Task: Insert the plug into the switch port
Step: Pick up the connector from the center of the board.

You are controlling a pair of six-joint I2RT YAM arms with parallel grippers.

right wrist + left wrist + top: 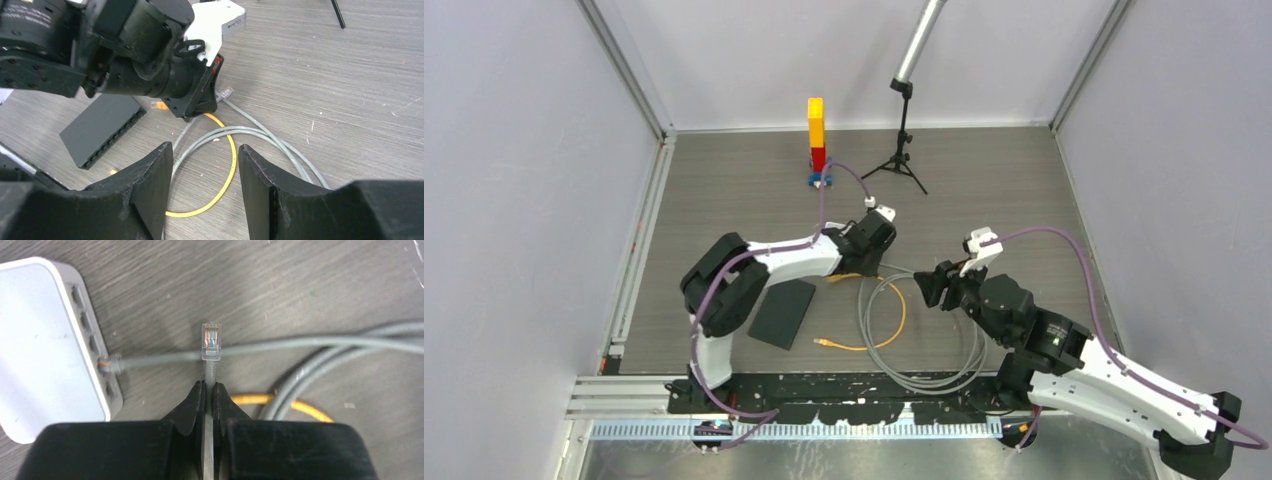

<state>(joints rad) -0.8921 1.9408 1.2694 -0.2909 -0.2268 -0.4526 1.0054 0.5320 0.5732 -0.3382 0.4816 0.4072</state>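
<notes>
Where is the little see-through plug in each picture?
Top view: not seen; the left gripper hides it.
Left wrist: the plug is mid-picture, just past the fingertips pinching its grey cable.
Right wrist: upper middle, poking out beside the left gripper.
Shared landmark: the yellow cable lies close by in all three.
</notes>
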